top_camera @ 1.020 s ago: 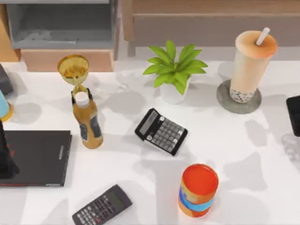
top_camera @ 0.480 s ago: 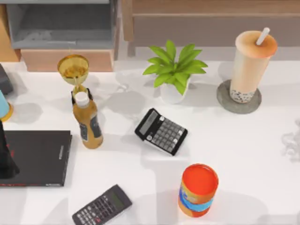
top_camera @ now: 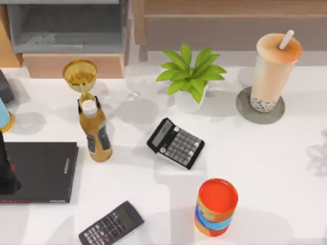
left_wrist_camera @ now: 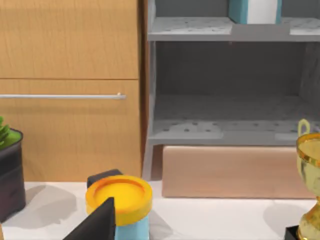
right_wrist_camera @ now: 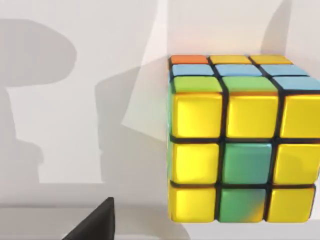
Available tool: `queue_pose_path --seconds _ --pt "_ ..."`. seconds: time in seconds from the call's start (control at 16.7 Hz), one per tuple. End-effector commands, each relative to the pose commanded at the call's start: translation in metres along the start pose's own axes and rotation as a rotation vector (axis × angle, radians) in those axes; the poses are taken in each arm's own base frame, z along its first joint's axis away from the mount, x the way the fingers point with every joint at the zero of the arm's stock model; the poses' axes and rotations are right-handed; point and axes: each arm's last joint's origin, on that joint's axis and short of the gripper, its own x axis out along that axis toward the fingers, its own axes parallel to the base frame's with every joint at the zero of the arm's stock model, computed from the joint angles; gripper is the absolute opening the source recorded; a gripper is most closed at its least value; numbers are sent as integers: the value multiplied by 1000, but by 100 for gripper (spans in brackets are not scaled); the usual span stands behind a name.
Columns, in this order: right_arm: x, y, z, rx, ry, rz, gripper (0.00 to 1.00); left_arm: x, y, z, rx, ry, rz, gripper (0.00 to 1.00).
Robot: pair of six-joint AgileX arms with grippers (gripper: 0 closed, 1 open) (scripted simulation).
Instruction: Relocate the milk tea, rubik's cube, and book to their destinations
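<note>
The milk tea, a tall clear cup with an orange-tan lid and white straw, stands upright on a grey coaster at the back right of the table. The rubik's cube looms close in the right wrist view, mostly yellow on the near face, on the white surface. A dark part of my right gripper shows beside it, apart from the cube. The book, light blue with white page edges, stands on the upper shelf. My left arm hangs at the table's left edge above a black flat book.
A potted plant stands mid-back. Two calculators, an amber bottle, a gold trophy and an orange-and-blue can are spread over the table. A grey shelf unit sits at the back left.
The dark shape of my right gripper at the top view's right edge has moved out of that view, and the shadows there shifted. The objects have not moved.
</note>
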Motion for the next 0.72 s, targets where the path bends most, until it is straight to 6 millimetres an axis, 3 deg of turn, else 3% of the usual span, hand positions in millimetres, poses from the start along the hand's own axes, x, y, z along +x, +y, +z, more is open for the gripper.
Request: queue_pose_path --seconds 0.42,0.72 --pt "51 0 0 0 -7 -3 100 0 0 0 0 0 0 100" --pt "56 0 -1 0 -2 -1 100 0 0 0 0 0 0 100"
